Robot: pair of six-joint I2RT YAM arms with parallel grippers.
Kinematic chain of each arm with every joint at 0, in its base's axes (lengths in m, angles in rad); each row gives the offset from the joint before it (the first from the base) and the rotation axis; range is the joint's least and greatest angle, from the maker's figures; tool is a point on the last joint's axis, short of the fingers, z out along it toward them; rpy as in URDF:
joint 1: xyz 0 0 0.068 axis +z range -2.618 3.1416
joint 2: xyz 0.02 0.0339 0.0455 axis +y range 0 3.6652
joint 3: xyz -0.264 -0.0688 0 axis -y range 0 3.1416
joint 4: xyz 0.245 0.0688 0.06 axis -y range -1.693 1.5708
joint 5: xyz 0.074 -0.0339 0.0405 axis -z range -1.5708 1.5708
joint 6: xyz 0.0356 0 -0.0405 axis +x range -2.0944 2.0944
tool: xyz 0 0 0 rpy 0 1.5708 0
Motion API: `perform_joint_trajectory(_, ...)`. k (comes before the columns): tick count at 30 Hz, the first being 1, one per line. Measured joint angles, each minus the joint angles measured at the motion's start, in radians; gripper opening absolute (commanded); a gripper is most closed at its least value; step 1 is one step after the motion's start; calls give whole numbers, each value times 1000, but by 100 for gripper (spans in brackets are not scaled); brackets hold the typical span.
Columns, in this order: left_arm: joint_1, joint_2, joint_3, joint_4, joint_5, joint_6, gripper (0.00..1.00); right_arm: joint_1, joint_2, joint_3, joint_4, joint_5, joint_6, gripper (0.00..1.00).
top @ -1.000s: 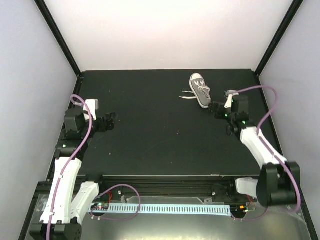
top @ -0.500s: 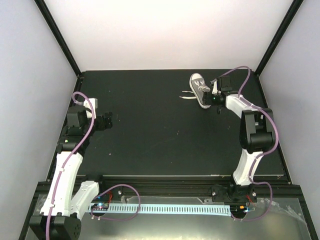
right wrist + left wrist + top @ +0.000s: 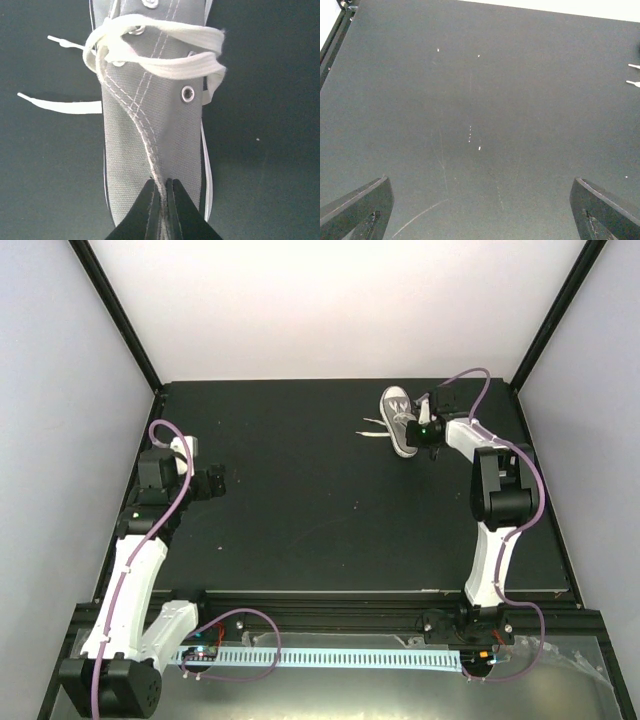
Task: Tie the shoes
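Right gripper [image 3: 161, 212]: closes almost completely on the grey sneaker [image 3: 155, 125], pinching the raised stitched seam of the canvas between two black fingertips [image 3: 142, 215]. Leaves no gap beyond that ridge of fabric. Seen from above, sits at the near end of the sneaker [image 3: 402, 420], at the end of an arm stretched toward the far right part of the black table [image 3: 320, 520].

Sneaker: lies at the far right of the table, close to the back edge, white toe cap pointing away and grey canvas toward the right gripper [image 3: 426, 430]. Shows a white rubber edge along each side and metal eyelets in the wrist view. Hard to tell whether it rests flat on its sole or leans to one side.

Laces [image 3: 160, 50]: white, flat and untied. Loop loosely across the upper, then trail off on the table, both ends running out from the sneaker toward the table's middle [image 3: 375, 430]. Appear in the left wrist view only as two white tips [image 3: 633, 75] at the right edge.

Left gripper [image 3: 480, 215]: stands wide open, gripping nothing, with one dark finger [image 3: 360, 210] in each lower corner of its own view. Hovers over bare, lightly scratched table at the left side [image 3: 215, 483], well apart from the sneaker.
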Motion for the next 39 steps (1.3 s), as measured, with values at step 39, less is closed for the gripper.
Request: perform_joint_trajectory(39, 0, 125, 167, 97, 16, -43, 99, -16, -864, -857, 272, -225, 475, 2)
